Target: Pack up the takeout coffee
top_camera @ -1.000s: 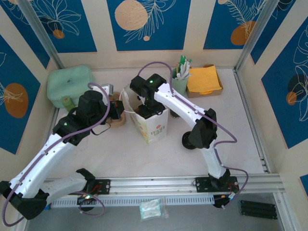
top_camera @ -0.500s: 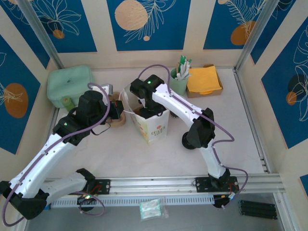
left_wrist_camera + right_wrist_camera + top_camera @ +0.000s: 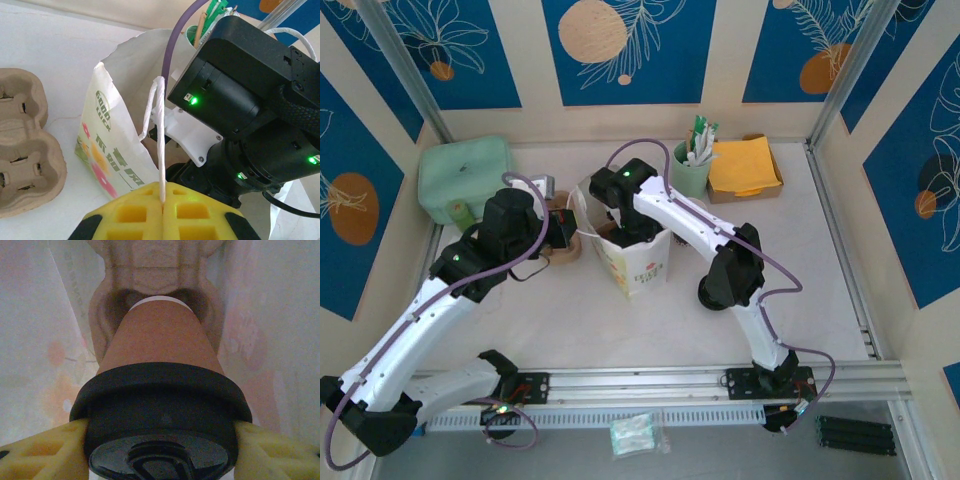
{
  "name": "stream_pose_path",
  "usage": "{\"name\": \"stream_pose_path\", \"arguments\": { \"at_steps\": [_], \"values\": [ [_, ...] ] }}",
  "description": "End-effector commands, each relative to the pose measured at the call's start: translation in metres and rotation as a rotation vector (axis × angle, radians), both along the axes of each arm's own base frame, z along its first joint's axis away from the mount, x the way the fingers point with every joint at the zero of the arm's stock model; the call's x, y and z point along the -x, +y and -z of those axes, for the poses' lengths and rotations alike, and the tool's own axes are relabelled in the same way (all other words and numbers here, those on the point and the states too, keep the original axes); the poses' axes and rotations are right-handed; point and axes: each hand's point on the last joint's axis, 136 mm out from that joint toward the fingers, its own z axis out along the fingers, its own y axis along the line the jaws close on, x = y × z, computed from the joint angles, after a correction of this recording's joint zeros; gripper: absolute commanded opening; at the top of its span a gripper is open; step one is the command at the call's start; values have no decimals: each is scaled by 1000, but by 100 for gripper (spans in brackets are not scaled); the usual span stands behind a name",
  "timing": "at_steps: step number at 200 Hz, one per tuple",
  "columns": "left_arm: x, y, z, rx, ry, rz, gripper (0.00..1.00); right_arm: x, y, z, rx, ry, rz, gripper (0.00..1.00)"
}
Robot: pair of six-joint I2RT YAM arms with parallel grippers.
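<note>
**A:** Blue leaf-print panels boxed in a white table (image 3: pixel 620 330). So where was the coffee?

**B:** Inside the paper bag (image 3: pixel 642 268), which stood near the table's middle. Through the right wrist camera the kraft cup (image 3: pixel 159 337) pointed downward. Its far end was at a well of the pulp carrier (image 3: pixel 160 270) on the bag's floor. I couldn't tell whether it was fully seated.

**A:** Held how?

**B:** By its black lid (image 3: pixel 161 405). The right gripper (image 3: pixel 160 452) had its yellow fingers (image 3: pixel 35 450) spread around the lid, one at 9 o'clock and one at 3 o'clock, clamping it. My guess is that gripping so high kept the fingers clear of the carrier's walls.

**A:** And the other arm?

**B:** The left gripper (image 3: pixel 164 212), at the bag's 9 o'clock side, was pressed together on the white cord handle (image 3: pixel 160 135), which ran taut. I'd judge that it kept the mouth open and the bag upright (thin paper tips easily).

**A:** Anything around it?

**B:** A spare carrier (image 3: pixel 25 150) lay at the bag's 9 o'clock, its wells empty. A green holder (image 3: pixel 693 172) stood at 1 o'clock, with an orange napkin box (image 3: pixel 744 165) just beside it.
</note>
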Motion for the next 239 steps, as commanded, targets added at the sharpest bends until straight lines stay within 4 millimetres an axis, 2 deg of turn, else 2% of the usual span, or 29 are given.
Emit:
{"name": "stream_pose_path", "arguments": {
  "at_steps": [1,239],
  "values": [
    [-2,4,2,-13,-1,-19,0,8,-1,5,7,48,-4,62],
    [-3,4,2,-12,-1,-19,0,5,0,10,7,40,-1,61]
  ]
}}
